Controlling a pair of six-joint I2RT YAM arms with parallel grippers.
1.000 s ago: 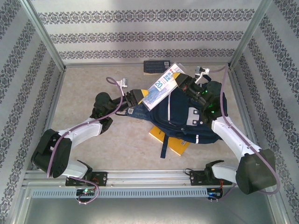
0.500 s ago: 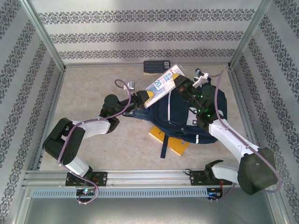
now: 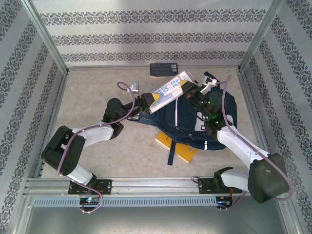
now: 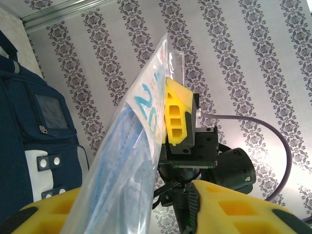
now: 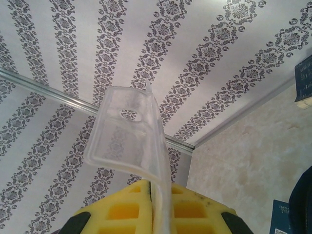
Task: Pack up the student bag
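A: Patterned wallpaper walls (image 3: 146,34) close off a beige tabletop (image 3: 87,92). Where does the student bag sit?

B: The student bag (image 3: 183,122) lies flat on the tabletop, right of centre, its white patches facing up. A yellow book (image 3: 180,150) pokes out from under its near edge.

A: And the arms?

B: Both meet above the bag's far-left corner, at a clear plastic packet (image 3: 168,90) printed with a blue "20". The right gripper (image 5: 160,187) has its yellow fingers pressed together on the packet's transparent hanging tab.

A: Does the left gripper hold it too?

B: The left gripper (image 4: 131,214) has a finger on each side of the packet's lower end. Whether they squeeze it is unclear.

A: Anything else?

B: A dark box (image 3: 163,69) lies by the back wall, apart from the bag.
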